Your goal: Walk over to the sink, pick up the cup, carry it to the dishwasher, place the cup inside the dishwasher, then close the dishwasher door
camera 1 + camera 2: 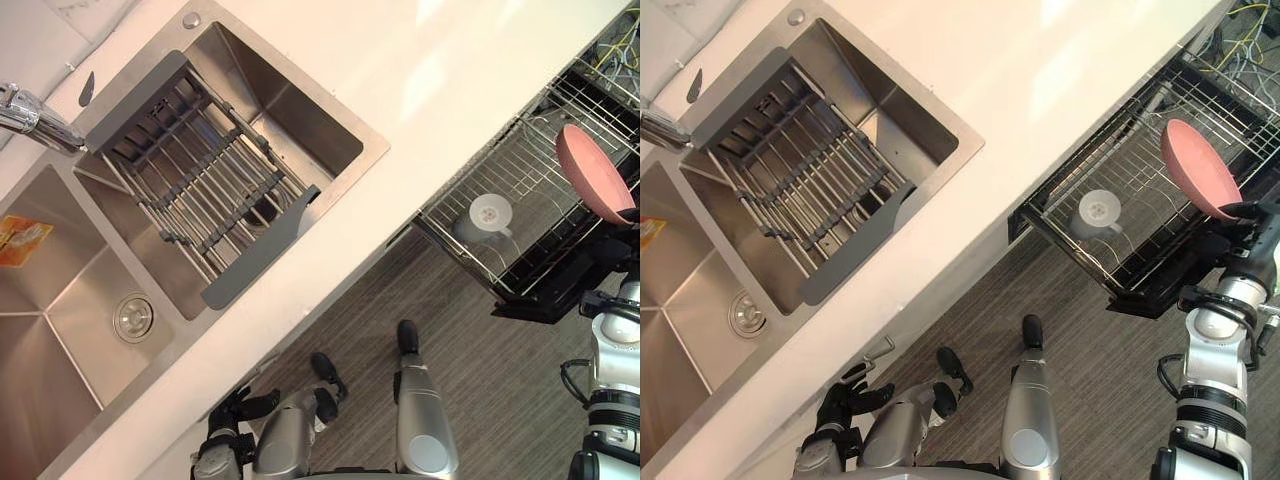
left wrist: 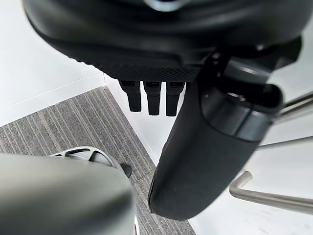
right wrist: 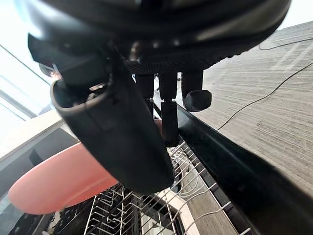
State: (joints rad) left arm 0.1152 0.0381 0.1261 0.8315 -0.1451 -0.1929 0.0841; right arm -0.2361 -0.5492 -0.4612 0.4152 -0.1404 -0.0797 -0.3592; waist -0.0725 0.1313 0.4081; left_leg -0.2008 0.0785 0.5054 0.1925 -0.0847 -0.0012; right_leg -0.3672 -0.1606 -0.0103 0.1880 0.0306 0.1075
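White cup (image 1: 490,218) in rack (image 1: 540,140) (extended), pink plate in right hand (image 3: 161,29), left hand, fingers relaxed

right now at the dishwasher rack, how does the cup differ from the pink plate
The cup is whitish and sits low in the dishwasher rack with a round end facing up. The pink plate is held tilted in the right hand. The plate is clearly wider than the cup. The cup is at the end nearer the sink, the plate farther along. Only the cup rests in the pulled-out rack.
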